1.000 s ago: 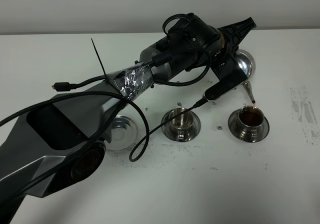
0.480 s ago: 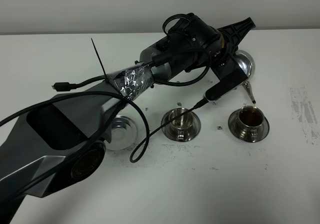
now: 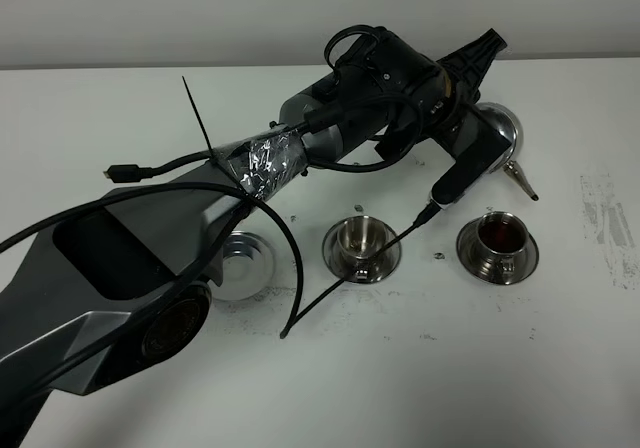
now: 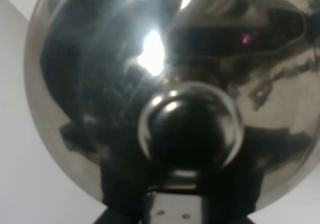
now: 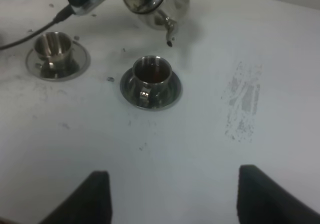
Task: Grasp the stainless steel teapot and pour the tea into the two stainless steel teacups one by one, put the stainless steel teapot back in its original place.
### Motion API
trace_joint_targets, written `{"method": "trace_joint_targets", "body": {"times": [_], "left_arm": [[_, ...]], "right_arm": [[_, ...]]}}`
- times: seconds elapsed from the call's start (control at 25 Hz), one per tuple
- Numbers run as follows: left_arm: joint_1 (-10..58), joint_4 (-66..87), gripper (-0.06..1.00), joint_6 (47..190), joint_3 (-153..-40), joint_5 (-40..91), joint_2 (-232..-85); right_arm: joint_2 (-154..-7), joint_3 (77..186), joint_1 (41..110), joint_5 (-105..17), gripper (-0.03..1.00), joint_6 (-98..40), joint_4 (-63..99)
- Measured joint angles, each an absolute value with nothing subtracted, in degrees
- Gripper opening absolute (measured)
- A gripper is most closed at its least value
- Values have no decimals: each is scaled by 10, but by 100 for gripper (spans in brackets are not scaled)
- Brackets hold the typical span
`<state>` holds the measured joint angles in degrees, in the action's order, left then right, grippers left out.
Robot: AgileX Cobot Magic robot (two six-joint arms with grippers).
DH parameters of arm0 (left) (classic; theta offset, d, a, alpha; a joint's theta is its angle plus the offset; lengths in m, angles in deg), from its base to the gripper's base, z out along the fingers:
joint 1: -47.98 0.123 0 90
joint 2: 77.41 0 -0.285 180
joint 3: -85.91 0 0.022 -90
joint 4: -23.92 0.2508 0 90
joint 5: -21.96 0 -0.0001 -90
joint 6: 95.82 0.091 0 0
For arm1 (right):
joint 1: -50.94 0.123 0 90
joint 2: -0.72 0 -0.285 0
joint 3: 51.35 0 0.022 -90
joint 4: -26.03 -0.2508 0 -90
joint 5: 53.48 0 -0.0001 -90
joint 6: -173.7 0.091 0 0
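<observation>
My left gripper [image 3: 472, 128] reaches across to the right side and is shut on the stainless steel teapot [image 3: 500, 133], which hangs in the air behind the right teacup. Its spout [image 3: 520, 180] points down and to the right, with no stream falling. The pot's domed lid and knob [image 4: 187, 126] fill the left wrist view. The right teacup [image 3: 497, 236] holds dark tea; the middle teacup [image 3: 362, 238] looks empty. Both stand on saucers. The bare round saucer [image 3: 243, 263] lies to the left. My right gripper [image 5: 175, 199] is open, high over the table in front of the filled teacup [image 5: 151, 74].
The left arm's black cable [image 3: 330, 288] loops down over the table just in front of the middle cup. Scuff marks [image 3: 605, 218] stain the white table at the right. The empty teacup [image 5: 51, 46] also shows in the right wrist view.
The tea stream into the right cup has stopped. The teapot has tipped back, lifting its spout away from the cup. The cable swung lower.
</observation>
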<state>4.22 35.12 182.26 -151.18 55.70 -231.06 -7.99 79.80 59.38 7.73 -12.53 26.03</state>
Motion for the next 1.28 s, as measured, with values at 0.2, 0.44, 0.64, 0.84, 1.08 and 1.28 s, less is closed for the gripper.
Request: {"method": "trace_joint_targets", "body": {"times": [0.2,0.44,0.64,0.84,1.08,1.28], "left_arm": [[42,351,17,1751,-1512,554,-2306],[42,350,17,1527,-1512,563,-2303],[42,350,17,1360,-1512,600,-2303],[44,350,17,1249,-1512,653,-2303],[45,350,17,1174,-1512,683,-2303],[46,350,17,1159,-1512,715,-2304]], "right_arm": [[-80,798,594,77,52,-125,260],[-80,798,594,77,52,-125,260],[-80,798,594,77,52,-125,260],[-80,798,594,77,52,-125,260],[-80,798,594,77,52,-125,260],[-80,798,594,77,52,-125,260]]}}
